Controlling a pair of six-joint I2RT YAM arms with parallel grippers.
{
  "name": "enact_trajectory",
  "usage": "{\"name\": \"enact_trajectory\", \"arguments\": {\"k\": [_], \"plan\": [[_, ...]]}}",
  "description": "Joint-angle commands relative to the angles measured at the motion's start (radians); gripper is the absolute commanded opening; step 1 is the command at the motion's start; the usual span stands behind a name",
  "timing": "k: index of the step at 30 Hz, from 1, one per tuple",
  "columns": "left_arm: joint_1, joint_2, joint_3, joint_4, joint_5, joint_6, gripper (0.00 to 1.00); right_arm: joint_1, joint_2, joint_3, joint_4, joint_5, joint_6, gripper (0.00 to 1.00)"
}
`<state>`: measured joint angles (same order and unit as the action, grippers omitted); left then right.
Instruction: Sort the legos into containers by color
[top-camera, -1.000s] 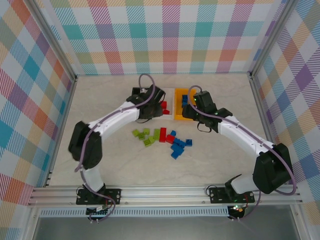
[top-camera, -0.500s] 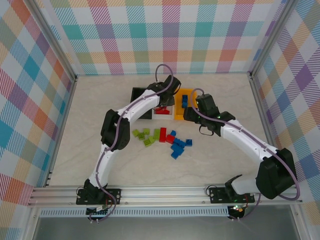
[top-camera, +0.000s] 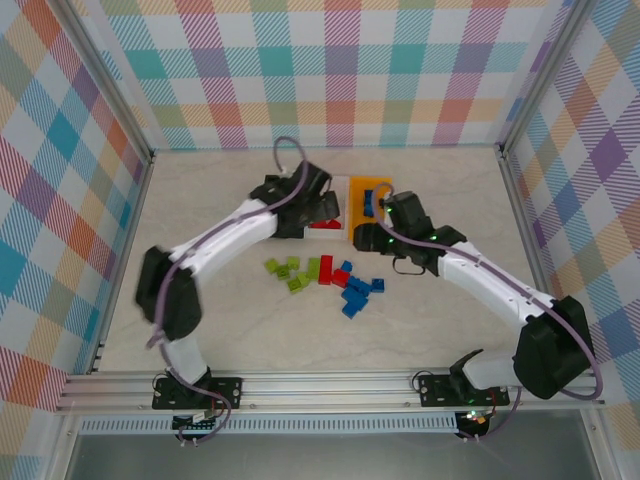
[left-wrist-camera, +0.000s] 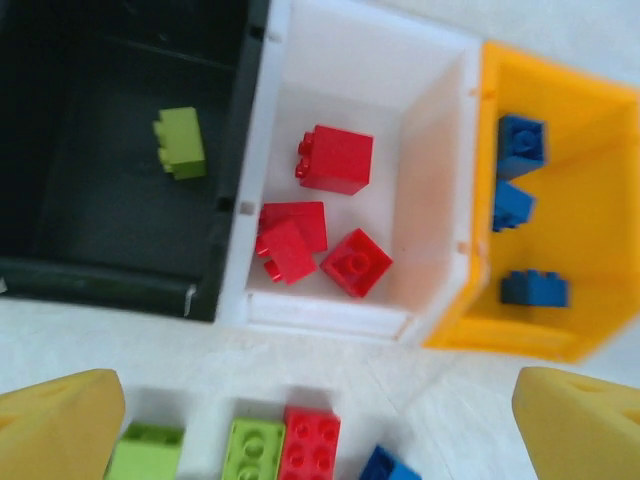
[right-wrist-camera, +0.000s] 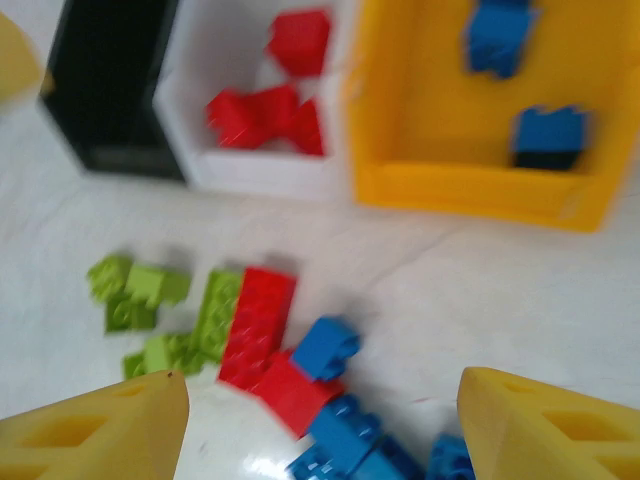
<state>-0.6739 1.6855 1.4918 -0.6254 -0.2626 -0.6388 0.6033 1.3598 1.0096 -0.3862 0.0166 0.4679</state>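
Three joined bins stand at the back. The black bin (left-wrist-camera: 110, 210) holds one lime green lego (left-wrist-camera: 180, 142). Several red legos (left-wrist-camera: 335, 158) lie in the white bin (left-wrist-camera: 440, 140), and three blue legos (left-wrist-camera: 520, 145) in the orange-yellow bin (left-wrist-camera: 590, 260). Loose green (top-camera: 290, 272), red (top-camera: 326, 270) and blue legos (top-camera: 360, 292) lie mixed on the table before the bins. My left gripper (left-wrist-camera: 315, 405) hovers open and empty over the white bin's near edge. My right gripper (right-wrist-camera: 320, 400) is open and empty above the orange-yellow bin's near left corner.
The pale table (top-camera: 220, 320) is walled by checked panels on three sides. My left arm (top-camera: 225, 240) crosses the black bin (top-camera: 290, 228) from the left. My right arm (top-camera: 480, 275) reaches in from the right, past the orange-yellow bin (top-camera: 372, 185).
My left gripper swung out over the white bin, then drew back toward the white bin's near edge. My right gripper shifted from the orange-yellow bin toward the loose pile.
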Motion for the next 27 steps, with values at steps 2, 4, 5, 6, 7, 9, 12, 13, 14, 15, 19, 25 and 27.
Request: {"name": "enact_trajectory", "arguments": {"k": [2,4,5,6,7,9,12,13,14,15,19,25,27], "plan": [[-0.009,-0.291,-0.290,0.048,-0.065,-0.046,1.00,0.142,0.105,0.050,-0.021,-0.095,-0.081,0.73],[-0.007,-0.457,-0.436,0.022,-0.116,-0.066,1.00,0.207,0.175,0.085,-0.010,-0.099,-0.092,0.72],[-0.004,-0.523,-0.493,0.007,-0.134,-0.069,1.00,0.236,0.210,0.108,-0.011,-0.093,-0.099,0.71],[-0.004,-0.589,-0.541,-0.019,-0.148,-0.081,1.00,0.263,0.256,0.147,-0.015,-0.083,-0.108,0.69],[-0.004,-0.650,-0.580,-0.048,-0.156,-0.093,1.00,0.289,0.303,0.186,-0.026,-0.076,-0.113,0.67],[-0.003,-0.728,-0.640,-0.086,-0.156,-0.111,1.00,0.316,0.384,0.247,-0.028,-0.073,-0.114,0.64],[-0.001,-0.792,-0.695,-0.128,-0.150,-0.141,1.00,0.323,0.484,0.322,-0.045,-0.027,-0.089,0.59],[-0.001,-0.805,-0.706,-0.138,-0.150,-0.147,1.00,0.323,0.506,0.342,-0.052,-0.007,-0.082,0.58],[-0.001,-0.814,-0.716,-0.146,-0.155,-0.154,1.00,0.323,0.525,0.357,-0.058,0.014,-0.074,0.57],[-0.001,-0.822,-0.722,-0.149,-0.158,-0.154,1.00,0.323,0.541,0.370,-0.064,0.028,-0.072,0.56],[0.000,-0.831,-0.737,-0.148,-0.167,-0.151,1.00,0.324,0.609,0.421,-0.107,0.037,-0.070,0.51],[0.003,-0.830,-0.746,-0.120,-0.153,-0.141,1.00,0.323,0.640,0.423,-0.116,0.068,-0.064,0.47],[0.004,-0.824,-0.747,-0.119,-0.152,-0.140,1.00,0.323,0.652,0.432,-0.123,0.071,-0.067,0.47]]}}
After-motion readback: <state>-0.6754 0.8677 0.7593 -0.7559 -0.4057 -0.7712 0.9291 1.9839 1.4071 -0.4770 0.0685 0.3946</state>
